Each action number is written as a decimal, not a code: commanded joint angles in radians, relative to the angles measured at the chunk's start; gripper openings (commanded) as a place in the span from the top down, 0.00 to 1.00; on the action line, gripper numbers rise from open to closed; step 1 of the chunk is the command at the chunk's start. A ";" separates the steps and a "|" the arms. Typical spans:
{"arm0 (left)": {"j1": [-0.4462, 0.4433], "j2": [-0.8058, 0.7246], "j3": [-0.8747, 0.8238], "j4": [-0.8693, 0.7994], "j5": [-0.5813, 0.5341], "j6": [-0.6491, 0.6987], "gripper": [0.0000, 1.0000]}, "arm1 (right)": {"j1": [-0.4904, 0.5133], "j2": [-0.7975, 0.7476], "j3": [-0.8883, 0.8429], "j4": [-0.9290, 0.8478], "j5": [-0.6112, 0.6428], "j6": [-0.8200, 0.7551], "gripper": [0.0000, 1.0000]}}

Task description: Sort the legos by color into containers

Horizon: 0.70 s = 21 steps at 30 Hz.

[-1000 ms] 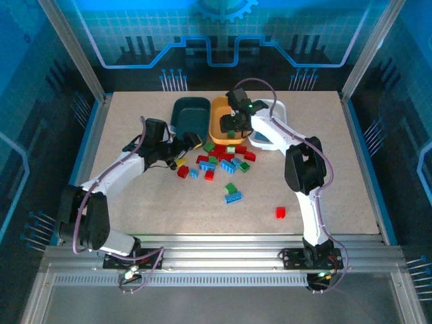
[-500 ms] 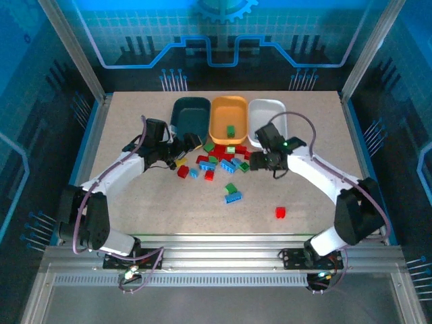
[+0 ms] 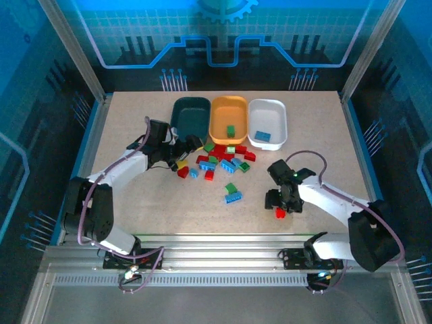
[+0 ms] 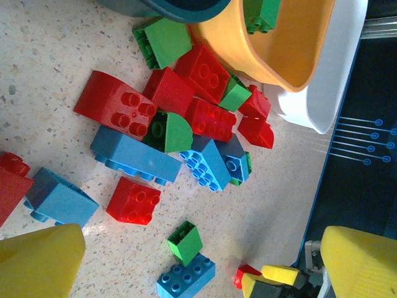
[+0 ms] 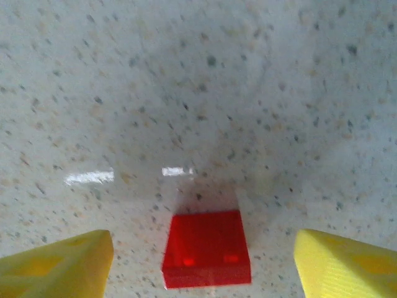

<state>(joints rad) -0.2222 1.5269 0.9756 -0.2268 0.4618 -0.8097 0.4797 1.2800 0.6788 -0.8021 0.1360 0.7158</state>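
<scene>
Red plastic marks the lone red brick (image 3: 279,213), which lies on the speckled bench (image 3: 135,202) at the near right, well apart from the other pieces. The right end effector (image 3: 281,205) hangs directly over it. In the right wrist view its yellow fingers (image 5: 57,261) are spread wide and released, with the brick on the bench between them and touching neither.

At the far edge three trays stand side by side. The dark teal tray (image 3: 190,116) is on the left. The orange tray (image 3: 219,108) in the middle holds a green brick (image 3: 230,130). The white tray (image 3: 275,111) on the right holds a blue brick (image 3: 262,136).

Just in front of the trays lies the pile of bricks (image 3: 219,162), red, green and blue pieces jumbled and touching. The left end effector (image 3: 187,152) sits at the pile's left edge, and the left wrist view shows its yellow fingers (image 4: 37,261) far apart and gripping nothing.

Nearer the arms, a small green piece (image 3: 231,188) and a long blue piece (image 3: 234,198) rest just beside each other, between the pile and the red brick.
</scene>
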 commanded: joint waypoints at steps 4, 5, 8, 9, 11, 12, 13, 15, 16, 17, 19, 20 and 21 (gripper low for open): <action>0.007 0.030 0.020 0.032 0.035 -0.022 0.01 | 0.040 -0.007 -0.055 -0.003 -0.047 0.077 0.35; 0.007 0.032 0.019 0.035 0.037 -0.023 0.01 | 0.046 0.000 -0.055 0.002 -0.040 0.076 0.38; 0.008 0.029 0.016 0.032 0.039 -0.026 0.01 | 0.052 0.017 -0.051 0.016 -0.023 0.073 0.52; 0.007 0.025 0.012 0.029 0.039 -0.027 0.01 | 0.054 0.021 -0.054 0.022 -0.024 0.074 0.55; 0.007 0.014 0.004 0.025 0.034 -0.025 0.01 | 0.057 0.018 -0.056 0.033 -0.022 0.073 0.60; 0.007 0.009 0.000 0.020 0.030 -0.023 0.01 | 0.059 0.012 -0.052 0.034 -0.017 0.068 0.62; 0.008 0.003 -0.003 0.017 0.028 -0.021 0.01 | 0.061 0.005 -0.044 0.030 -0.009 0.067 0.62; 0.009 -0.009 -0.005 0.008 0.025 -0.018 0.01 | 0.061 -0.013 -0.009 0.010 0.012 0.061 0.63; 0.009 -0.013 -0.005 0.004 0.023 -0.016 0.01 | 0.063 -0.017 0.015 -0.002 0.021 0.052 0.63; 0.010 -0.021 -0.005 -0.004 0.020 -0.013 0.01 | 0.065 -0.021 0.047 -0.012 0.035 0.042 0.64; 0.016 -0.036 -0.005 -0.025 0.010 -0.007 0.01 | 0.065 -0.013 0.110 -0.022 0.058 0.015 0.64; 0.023 -0.044 -0.005 -0.043 0.000 -0.004 0.01 | 0.066 0.001 0.151 -0.019 0.063 -0.003 0.64; 0.033 -0.050 -0.005 -0.062 -0.009 0.001 0.01 | 0.066 0.021 0.190 -0.007 0.065 -0.021 0.64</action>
<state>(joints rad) -0.2157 1.5230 0.9752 -0.2268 0.4679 -0.8303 0.5304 1.2869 0.7666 -0.8112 0.1604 0.7460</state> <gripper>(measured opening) 0.990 0.364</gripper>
